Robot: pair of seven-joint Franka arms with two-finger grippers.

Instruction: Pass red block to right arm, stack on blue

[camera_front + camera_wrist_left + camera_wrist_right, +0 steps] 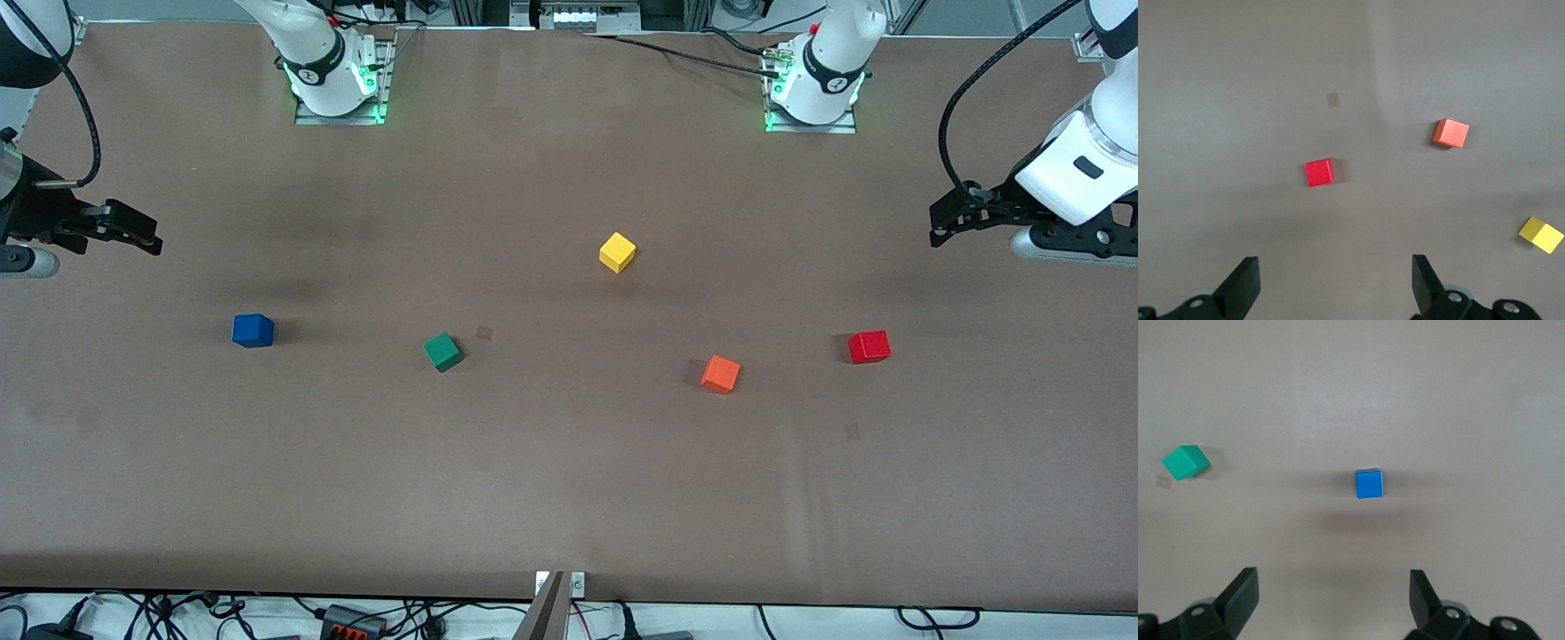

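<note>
The red block (869, 347) lies on the brown table toward the left arm's end; it also shows in the left wrist view (1319, 173). The blue block (252, 330) lies toward the right arm's end and shows in the right wrist view (1369, 484). My left gripper (944, 222) hangs open and empty above the table at the left arm's end; it also shows in the left wrist view (1336, 283). My right gripper (142, 234) hangs open and empty at the right arm's end, and in the right wrist view (1333, 597) the blue block lies apart from it.
An orange block (720, 373) lies beside the red one, toward the middle. A green block (443, 351) lies between the orange and blue ones. A yellow block (617, 252) lies farther from the front camera, near the table's middle. Cables run along the table's front edge.
</note>
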